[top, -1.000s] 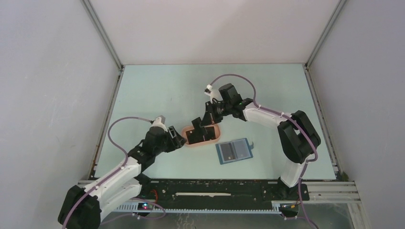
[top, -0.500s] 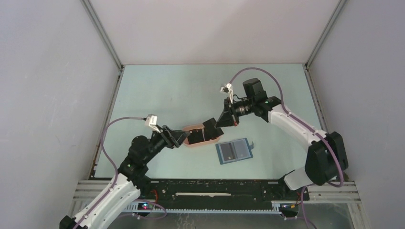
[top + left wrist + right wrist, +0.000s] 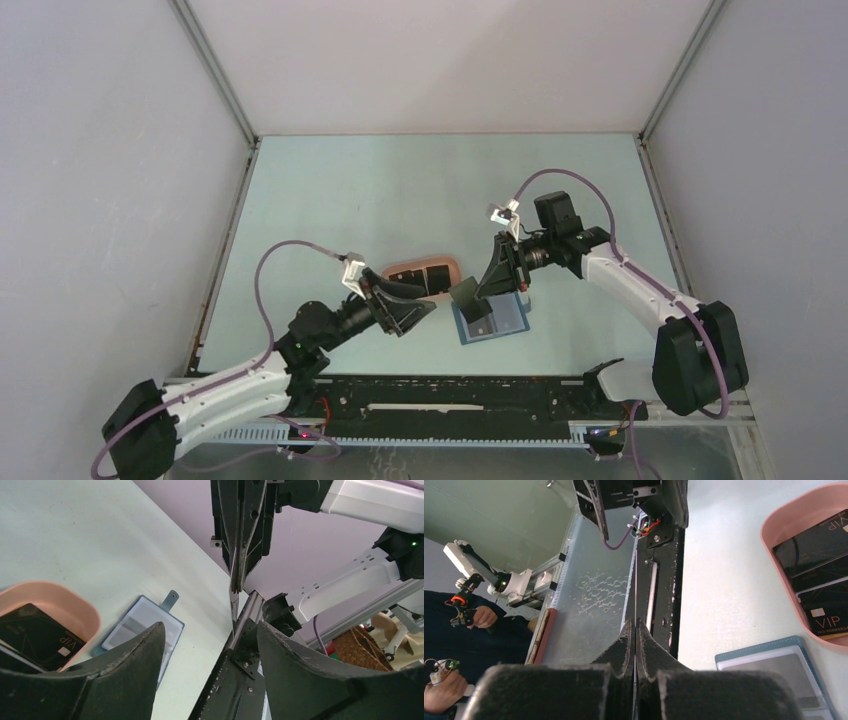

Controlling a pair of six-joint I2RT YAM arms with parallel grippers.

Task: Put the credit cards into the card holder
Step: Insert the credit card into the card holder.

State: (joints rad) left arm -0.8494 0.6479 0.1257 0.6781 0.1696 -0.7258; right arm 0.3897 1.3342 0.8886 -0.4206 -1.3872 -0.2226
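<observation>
Since prev. frame, right gripper (image 3: 484, 290) swung from pink tray (image 3: 395, 272) to above card holder (image 3: 505, 318), clamped on one black card (image 3: 466, 296). Left gripper (image 3: 420, 315) wide, empty. Step: insertion. Next, I judge: align card edge w/ pocket, lower.

"VIP" on black card (image 3: 824, 607), perhaps a serial

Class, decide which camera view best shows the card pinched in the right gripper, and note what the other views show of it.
Top external: the card shows its dark face, held by the right gripper near the card holder. Both wrist views show it only edge-on, as a thin line.
</observation>
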